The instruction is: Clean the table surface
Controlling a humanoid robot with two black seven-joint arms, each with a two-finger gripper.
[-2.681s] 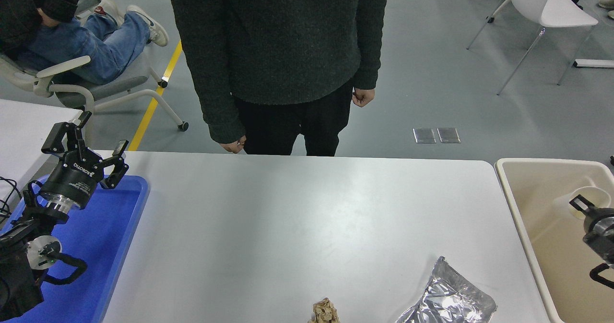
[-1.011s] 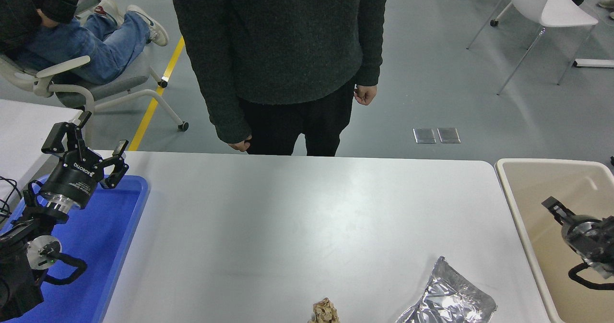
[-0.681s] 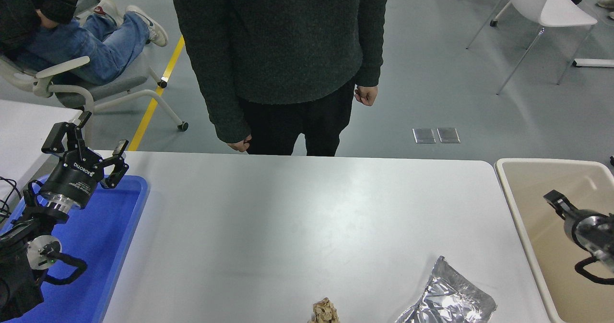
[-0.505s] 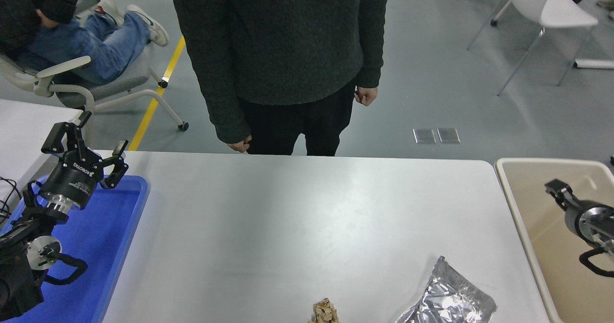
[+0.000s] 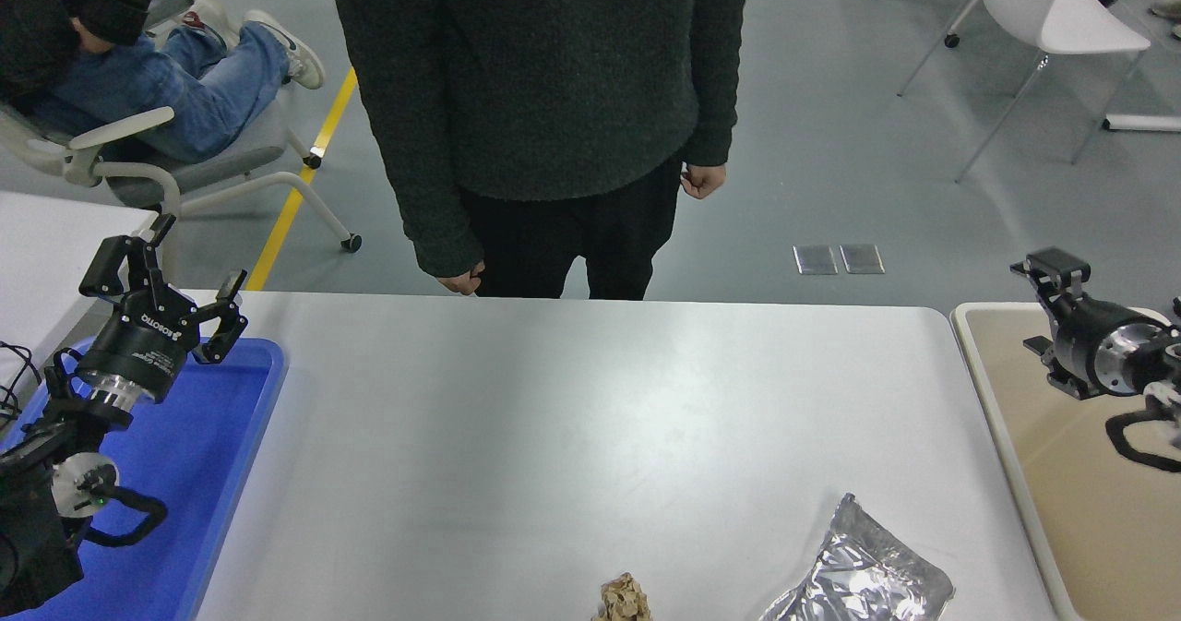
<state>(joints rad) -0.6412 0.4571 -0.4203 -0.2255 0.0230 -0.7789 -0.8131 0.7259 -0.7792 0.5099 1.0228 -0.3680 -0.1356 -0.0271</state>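
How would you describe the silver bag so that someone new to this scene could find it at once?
Start at the white table and go to its near edge, toward the right, short of the beige bin. The bag lies flat there, partly cut off by the frame's bottom. Its crinkled, shiny foil marks it off from the small crumpled brown wad to its left.

Left arm (image 5: 55,473): black, silver ring behind wrist, white lettering on black pincer (image 5: 166,275) body, black cables looping, round white disc joint. Right arm (image 5: 1121,367): black housing, shiny metal collar, black cable loop.
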